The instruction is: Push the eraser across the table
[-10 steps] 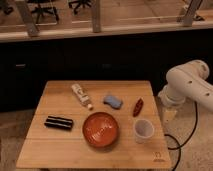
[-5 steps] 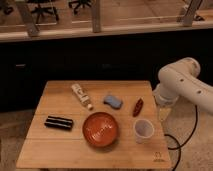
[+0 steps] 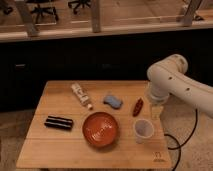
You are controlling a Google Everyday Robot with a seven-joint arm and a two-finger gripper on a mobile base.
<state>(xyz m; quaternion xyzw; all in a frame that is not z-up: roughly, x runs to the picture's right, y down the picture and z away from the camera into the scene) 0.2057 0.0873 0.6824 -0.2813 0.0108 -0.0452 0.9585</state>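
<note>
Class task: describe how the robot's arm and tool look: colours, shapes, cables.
The arm is white, with thick rounded links and a bulbous joint. A thin dark cable loops beneath it. The tool, by the right edge of the table, looks pale.

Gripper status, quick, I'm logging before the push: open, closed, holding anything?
Gripper: cannot be told; hangs at right edge of the table, far from the eraser.
</note>
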